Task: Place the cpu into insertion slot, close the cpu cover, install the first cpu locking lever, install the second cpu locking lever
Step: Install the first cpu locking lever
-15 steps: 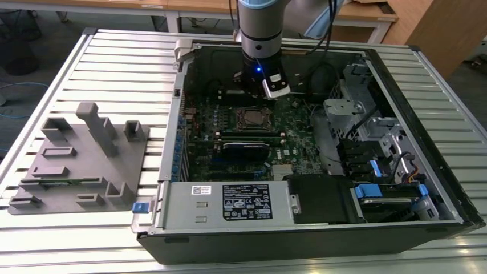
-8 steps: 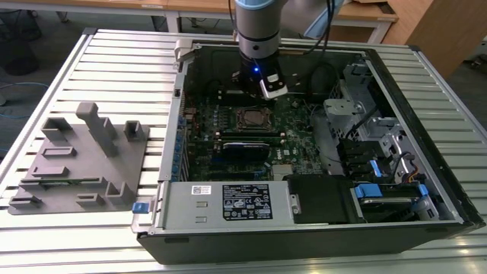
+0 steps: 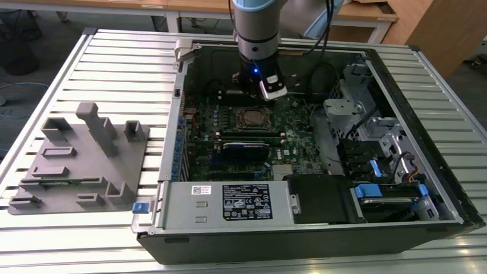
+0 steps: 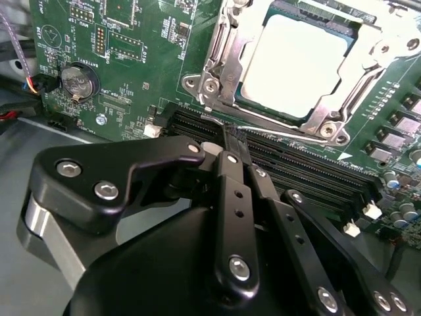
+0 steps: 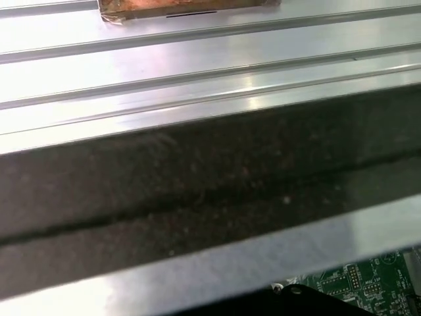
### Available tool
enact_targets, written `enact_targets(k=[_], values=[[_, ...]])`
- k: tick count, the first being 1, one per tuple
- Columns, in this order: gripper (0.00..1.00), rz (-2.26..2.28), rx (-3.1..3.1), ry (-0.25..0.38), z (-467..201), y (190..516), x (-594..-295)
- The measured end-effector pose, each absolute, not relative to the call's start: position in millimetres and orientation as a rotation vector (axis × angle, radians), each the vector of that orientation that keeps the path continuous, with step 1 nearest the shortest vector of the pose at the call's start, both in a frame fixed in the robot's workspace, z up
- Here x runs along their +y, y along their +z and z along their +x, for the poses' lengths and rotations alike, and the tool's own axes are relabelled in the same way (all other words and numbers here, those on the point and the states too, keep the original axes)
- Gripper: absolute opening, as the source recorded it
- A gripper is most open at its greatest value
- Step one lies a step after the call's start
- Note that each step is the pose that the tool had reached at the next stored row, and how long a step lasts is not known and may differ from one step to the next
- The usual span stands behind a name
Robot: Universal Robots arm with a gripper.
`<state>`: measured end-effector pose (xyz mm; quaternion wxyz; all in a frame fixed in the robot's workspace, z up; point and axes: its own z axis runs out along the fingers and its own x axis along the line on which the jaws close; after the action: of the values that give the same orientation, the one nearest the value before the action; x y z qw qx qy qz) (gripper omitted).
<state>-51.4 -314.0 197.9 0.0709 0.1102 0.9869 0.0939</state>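
In the second wrist view the cpu (image 4: 299,62) lies flat in the insertion slot (image 4: 332,26), its silver top showing through the window of the cpu cover (image 4: 218,66), which lies down over it. A thin silver locking lever (image 4: 289,133) runs along the socket's edge beside the memory slots. My gripper (image 4: 235,137) has its black fingers pressed together, their tips at this lever; whether they clamp it I cannot tell. In the exterior view the gripper (image 3: 264,94) hangs inside the open computer case, just behind the insertion slot (image 3: 251,117).
Long black memory slots (image 4: 309,174) and a coin battery (image 4: 79,80) flank the socket. A grey drive cage (image 3: 357,114) and a power supply (image 3: 228,202) fill the case. A grey fixture plate (image 3: 76,165) lies on the slatted table (image 5: 197,59). The case wall (image 5: 197,197) is close.
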Motion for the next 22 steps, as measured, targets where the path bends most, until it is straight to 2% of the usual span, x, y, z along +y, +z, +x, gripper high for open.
enact_targets(k=[22], values=[[0.11, 0.329, 2.958, 0.284, -51.4, 193.9, -318.5]])
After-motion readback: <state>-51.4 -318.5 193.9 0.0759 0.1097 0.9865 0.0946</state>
